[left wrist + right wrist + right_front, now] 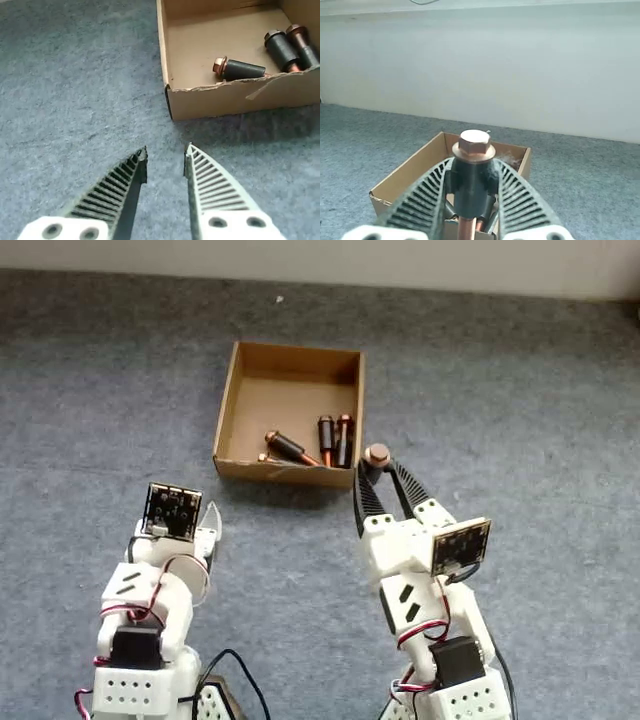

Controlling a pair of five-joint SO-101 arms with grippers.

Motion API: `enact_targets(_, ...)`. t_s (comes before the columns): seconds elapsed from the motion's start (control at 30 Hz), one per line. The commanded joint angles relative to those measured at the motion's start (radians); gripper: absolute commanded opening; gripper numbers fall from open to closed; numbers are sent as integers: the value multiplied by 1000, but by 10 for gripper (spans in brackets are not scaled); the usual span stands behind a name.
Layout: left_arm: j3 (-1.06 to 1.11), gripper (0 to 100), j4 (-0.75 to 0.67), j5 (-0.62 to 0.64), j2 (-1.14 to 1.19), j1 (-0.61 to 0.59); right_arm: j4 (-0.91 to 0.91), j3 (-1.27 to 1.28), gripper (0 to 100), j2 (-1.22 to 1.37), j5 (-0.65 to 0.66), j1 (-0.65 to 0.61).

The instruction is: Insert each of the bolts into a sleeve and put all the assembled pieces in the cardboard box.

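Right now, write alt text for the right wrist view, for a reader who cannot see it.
The right gripper is shut on a black cylindrical sleeve with a copper hex-headed bolt through it, held upright, with an open brown cardboard box just beyond it. Grey carpet and a pale wall lie behind.

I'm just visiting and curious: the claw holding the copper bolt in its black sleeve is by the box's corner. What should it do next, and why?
Probably shift the right claw a little inward over the brown cardboard box. Its copper bolt in a black sleeve hangs at the box's near corner, not clearly above its floor.
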Motion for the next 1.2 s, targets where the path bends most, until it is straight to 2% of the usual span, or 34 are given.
enact_targets(0.0,25,146,2,-14,-2,-5,-1,143,4,-19,-9,10)
enact_targets(0.33,25,146,175,-14,-4,-1,-1,140,4,-19,-11,10)
enact_targets(0.53,25,146,330,-14,-4,-1,-12,128,4,-19,-11,5)
enact_targets(0.77,25,147,470,-14,-4,-7,-59,-16,4,-19,-11,4)
enact_targets(0.93,25,147,476,-12,-4,-7,-65,-165,4,-8,-5,2)
enact_targets(1.03,25,147,476,-12,-4,-7,-150,-237,4,88,-3,2)
enact_targets(1.17,25,147,476,-12,-4,-7,-283,-340,4,381,-3,2)
